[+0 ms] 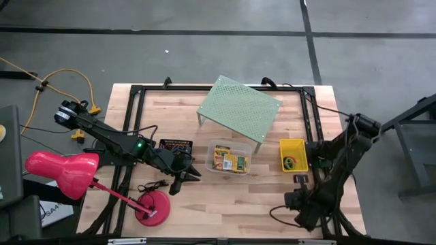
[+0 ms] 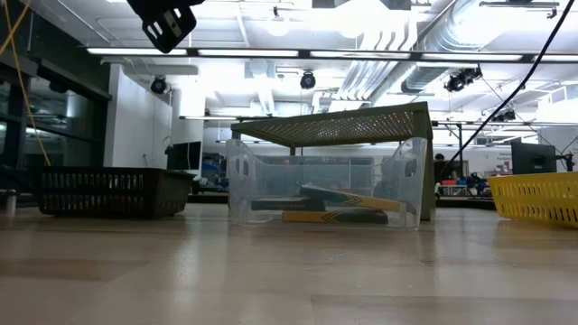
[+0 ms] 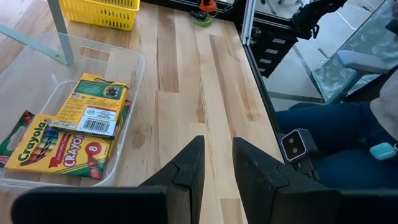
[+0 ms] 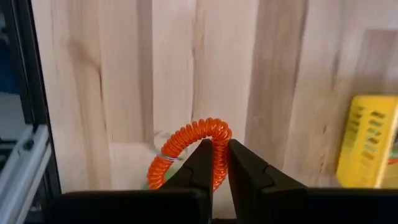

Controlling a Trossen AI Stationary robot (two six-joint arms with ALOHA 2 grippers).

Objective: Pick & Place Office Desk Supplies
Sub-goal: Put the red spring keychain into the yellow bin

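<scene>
Overhead, I see the left claw (image 1: 182, 178) hanging over the worktop (image 1: 225, 197) between the black mesh tray (image 1: 176, 145) and the clear tub (image 1: 229, 158), near the pink-red desk lamp (image 1: 63, 171). The right claw (image 1: 300, 197) sits at the worktop's right edge, just below the yellow basket (image 1: 293, 154). A pale green perforated shelf (image 1: 238, 107) stands behind the tub.

Level with the worktop, I see the mesh tray (image 2: 110, 191) on the left, the tub (image 2: 325, 190) in the middle holding flat crayon boxes (image 2: 348, 200), and the basket (image 2: 539, 199) on the right.

From the left wrist, the left claw (image 3: 216, 167) has its fingers slightly apart with nothing between them. Crayola crayon boxes (image 3: 74, 134) lie in the tub (image 3: 134, 74); the basket (image 3: 106, 12) is beyond it.

From the right wrist, the right claw (image 4: 219, 163) is clenched on an orange coiled band (image 4: 189, 146), which arches just above the wood. The basket's corner (image 4: 370, 140) is near.
</scene>
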